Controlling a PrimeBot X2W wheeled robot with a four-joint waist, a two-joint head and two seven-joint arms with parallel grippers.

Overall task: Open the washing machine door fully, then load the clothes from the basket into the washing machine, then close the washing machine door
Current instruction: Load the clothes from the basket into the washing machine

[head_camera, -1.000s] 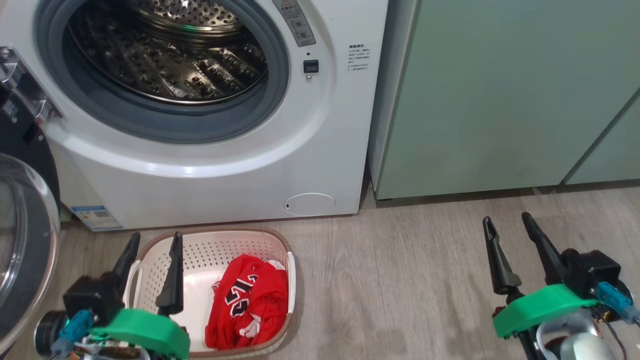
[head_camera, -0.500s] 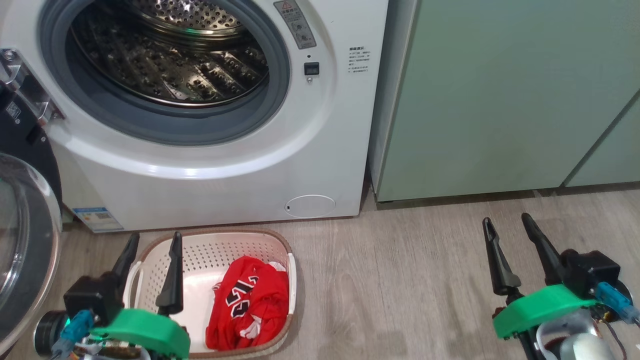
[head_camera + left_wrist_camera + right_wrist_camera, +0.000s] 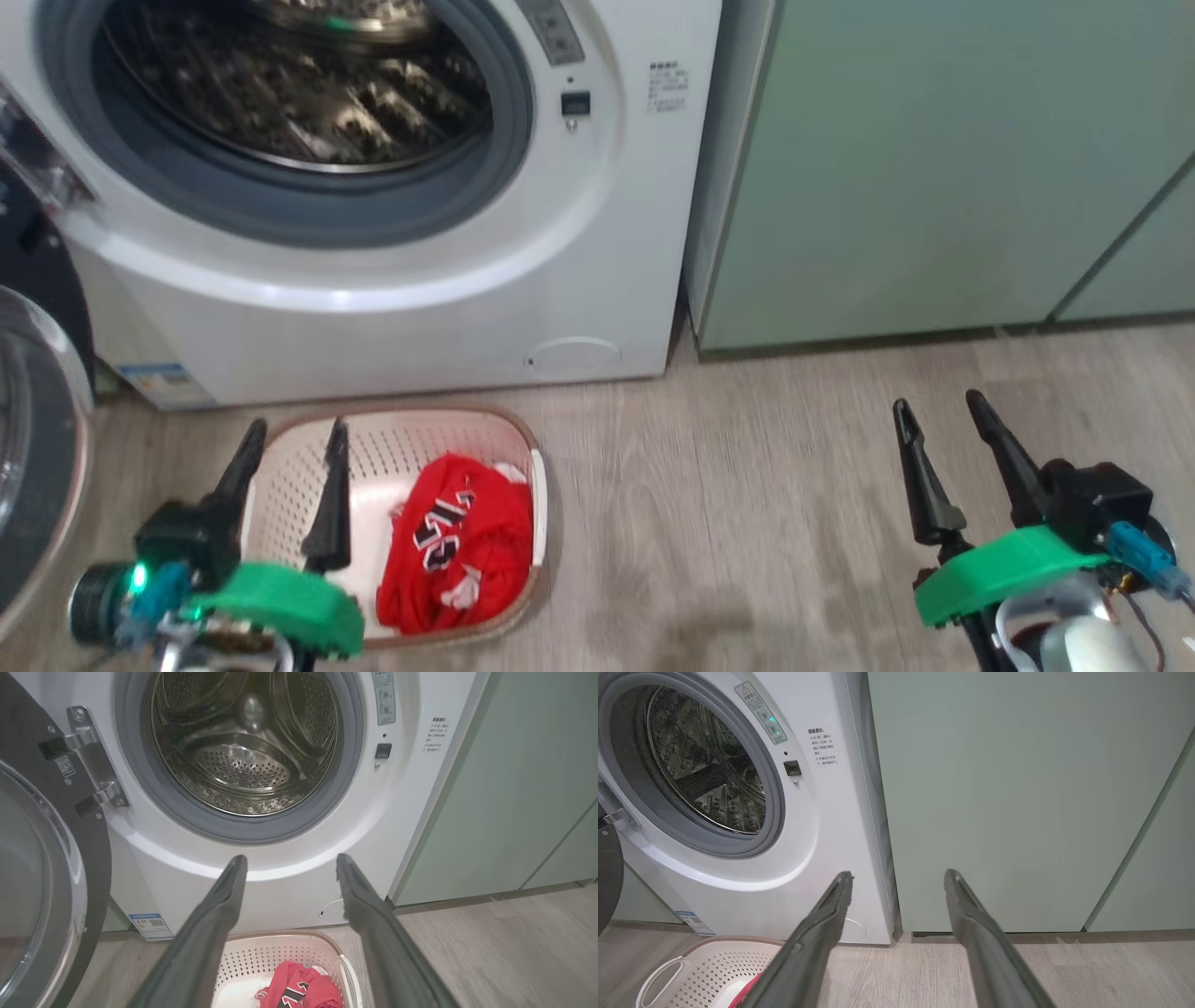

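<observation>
The white washing machine [image 3: 373, 299] stands with its steel drum exposed. Its door [image 3: 33, 439], black-rimmed with a glass bowl, is swung wide open at the left. On the floor before the machine sits the cream basket [image 3: 411, 453] with the red clothes [image 3: 457, 541] bunched in its right half. My left gripper [image 3: 296, 431] hangs open over the basket's left part, holding nothing. In the left wrist view its open gripper [image 3: 292, 857] points at the machine [image 3: 289, 877] above the basket [image 3: 280, 956] and clothes [image 3: 299, 989]. My right gripper [image 3: 938, 403] is open and empty over bare floor at the right.
Pale green cabinets [image 3: 934, 168] stand right of the machine, tight against its side. Wood-look floor [image 3: 728, 523] stretches between the basket and the right gripper. In the right wrist view the open gripper [image 3: 900, 873] faces the cabinets [image 3: 994, 788], with the basket [image 3: 705, 966] at lower left.
The whole head picture has slid upward and blurred a little, so the camera has moved. Both grippers stay open and roughly where they were; the clothes lie unchanged in the basket.
</observation>
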